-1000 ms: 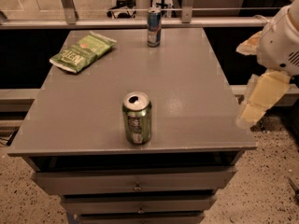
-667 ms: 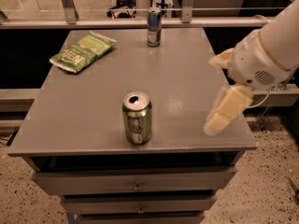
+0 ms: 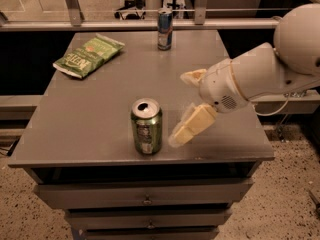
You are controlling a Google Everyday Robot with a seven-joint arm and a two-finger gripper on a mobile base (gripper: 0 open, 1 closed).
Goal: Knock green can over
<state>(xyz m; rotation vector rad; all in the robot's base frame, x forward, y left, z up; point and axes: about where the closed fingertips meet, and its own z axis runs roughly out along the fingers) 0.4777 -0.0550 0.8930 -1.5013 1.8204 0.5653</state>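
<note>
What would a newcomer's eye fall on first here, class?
The shiny green metal drink can stands upright near the grey table's front edge. Just right of it hovers the robot's gripper, fingers open. A flat green snack bag and a slim blue-and-silver can sit farther back.

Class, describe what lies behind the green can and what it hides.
Behind the green can: bare table, then the blue-and-silver can at the far edge. It hides the table patch right behind it. The open pincer hovers at its right.

A lab or office workspace, judging by the grey metal drawer cabinet [image 3: 100, 109] on speckled flooring [image 3: 290, 204], the far metal railing [image 3: 100, 25], and the spread cream gripper [image 3: 181, 106] hovering over the cabinet's near right.
</note>
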